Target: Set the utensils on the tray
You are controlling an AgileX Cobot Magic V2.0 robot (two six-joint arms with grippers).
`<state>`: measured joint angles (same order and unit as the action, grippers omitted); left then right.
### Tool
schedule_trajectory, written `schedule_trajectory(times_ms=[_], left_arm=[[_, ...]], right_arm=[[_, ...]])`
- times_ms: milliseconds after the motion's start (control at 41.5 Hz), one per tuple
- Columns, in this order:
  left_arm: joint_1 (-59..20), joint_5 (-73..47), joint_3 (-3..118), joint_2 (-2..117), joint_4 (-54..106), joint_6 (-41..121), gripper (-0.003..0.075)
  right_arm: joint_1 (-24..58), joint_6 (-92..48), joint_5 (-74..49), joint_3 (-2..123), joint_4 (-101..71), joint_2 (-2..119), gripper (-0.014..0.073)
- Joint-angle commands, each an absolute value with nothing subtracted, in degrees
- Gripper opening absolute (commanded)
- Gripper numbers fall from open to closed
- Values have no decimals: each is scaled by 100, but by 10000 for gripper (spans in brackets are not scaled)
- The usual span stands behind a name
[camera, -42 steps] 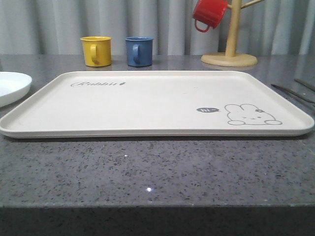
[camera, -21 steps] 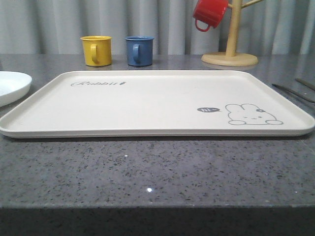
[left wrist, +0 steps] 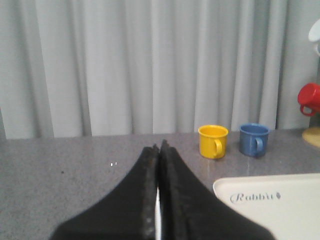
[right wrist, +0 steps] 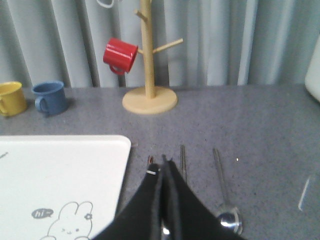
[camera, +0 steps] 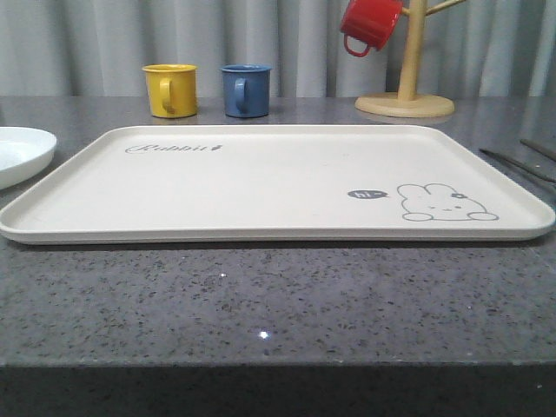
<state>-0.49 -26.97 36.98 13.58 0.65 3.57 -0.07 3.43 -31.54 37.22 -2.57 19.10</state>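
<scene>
The slim silver metal utensils (right wrist: 220, 180) lie just ahead of the clenched, empty right gripper (right wrist: 163, 167), long axes pointing away from it. The large cream rectangular tray (right wrist: 60, 180) sits beside it. The left gripper (left wrist: 159, 150), also pressed closed and empty, is farther off.

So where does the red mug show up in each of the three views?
Front view: red mug hangs on the wooden mug stand, at the top, right of centre, behind the tray.
Left wrist view: red mug at the right edge, past the blue mug.
Right wrist view: red mug upper left of centre, on the stand's left branch.
Shared landmark: the blue mug.
</scene>
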Motion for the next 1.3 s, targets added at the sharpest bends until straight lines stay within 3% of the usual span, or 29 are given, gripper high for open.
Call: schedule_trajectory(times_ms=[0,458,578,650,771,891,1276], left_arm=[[-37,-2682,4106,1918,59,353,-18],[-37,-2910,4109,3162,59,353,-18],[-37,-2910,4109,3316,71,353,-9],[-37,-2933,4109,3402,71,353,54],[-37,-2941,4109,3574,0,353,304],[-37,-2982,4109,3697,-131,353,518],[-37,-4411,5040,5338,-750,353,536]], right_arm=[[-44,326,-3086,4066,-139,2429,-69],[-44,326,-3421,4065,-140,3676,-67],[-44,269,-3441,4060,-140,3777,-8],[-44,151,-3443,4055,-140,3789,119],[-44,125,-3495,4055,-140,3789,395],[-44,125,-3598,4055,-140,3789,496],[-44,125,-3618,4055,-140,3789,498]])
